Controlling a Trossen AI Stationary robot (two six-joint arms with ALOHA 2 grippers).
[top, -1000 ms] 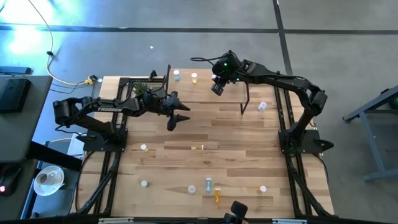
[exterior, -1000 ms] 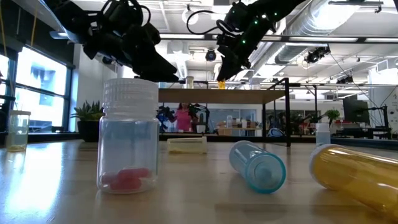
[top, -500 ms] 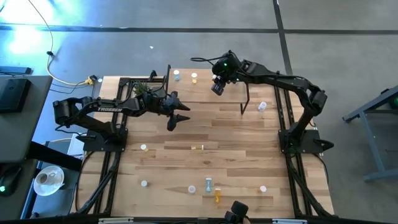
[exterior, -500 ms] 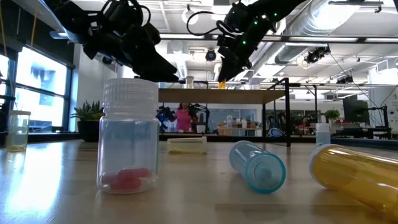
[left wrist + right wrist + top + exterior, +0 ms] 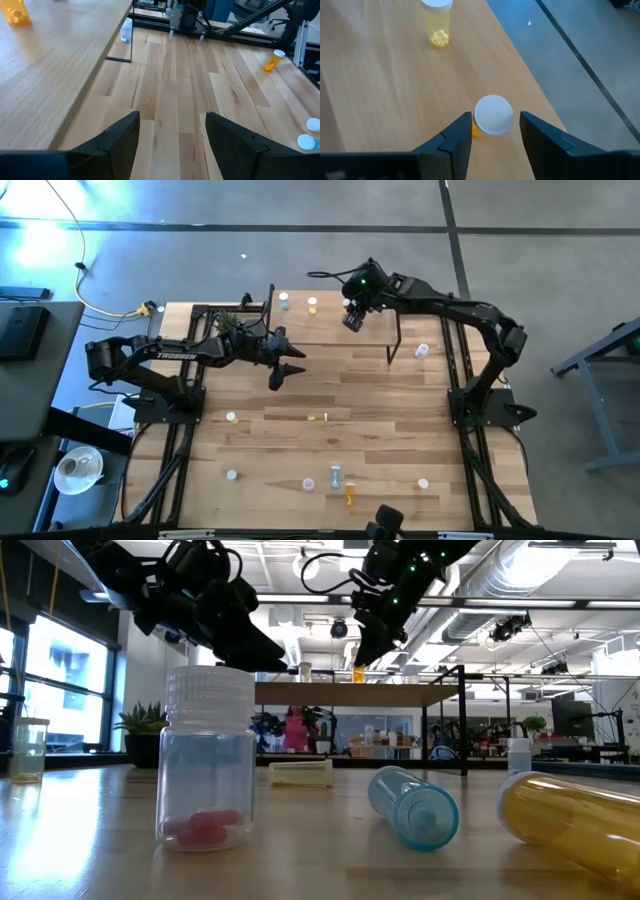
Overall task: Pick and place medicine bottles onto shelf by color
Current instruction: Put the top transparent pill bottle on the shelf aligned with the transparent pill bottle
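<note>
Right gripper (image 5: 492, 132) stood over the shelf (image 5: 380, 85), fingers parted around the white cap of an orange bottle (image 5: 492, 116) – not pressed to it, bottle upright by the plank's edge. A yellow bottle (image 5: 436, 21) stood at frame top. In the high view, left gripper (image 5: 283, 369) hung centre-left over the table (image 5: 380, 420), fingers spread, holding nothing – loose bottles lay along the lower frame.

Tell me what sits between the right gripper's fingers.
An orange, white-capped medicine bottle stands upright on the shelf between the right gripper's open fingers, seen in the right wrist view.
</note>
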